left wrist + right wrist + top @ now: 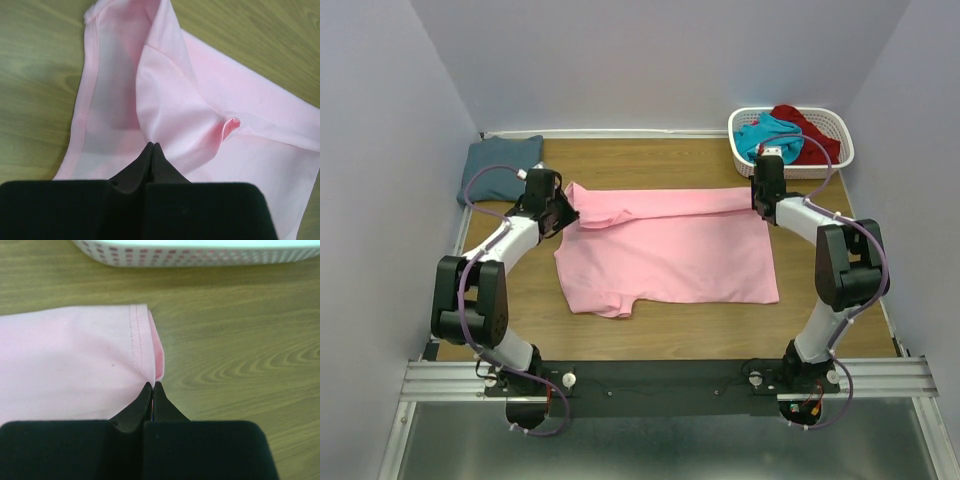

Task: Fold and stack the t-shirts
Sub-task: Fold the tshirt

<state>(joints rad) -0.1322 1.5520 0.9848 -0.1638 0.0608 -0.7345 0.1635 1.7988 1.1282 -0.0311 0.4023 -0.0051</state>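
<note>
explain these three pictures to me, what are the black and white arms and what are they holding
These are two robot arms bolted to a wooden table. The wide picture looks down from above and behind them; the two close-ups come from cameras on each wrist. A light pink cloth t-shirt lies spread out; the left gripper and right gripper are each pinched shut on one end of its far edge. A slate blue-grey t-shirt sits far left. The white slotted plastic basket holds a teal t-shirt and a dark red t-shirt.

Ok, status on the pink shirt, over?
Both shut on the pink t-shirt: left tool at its left end, right tool at the hem corner. Far edge folded over. Nothing blocking; white basket aside.
</note>
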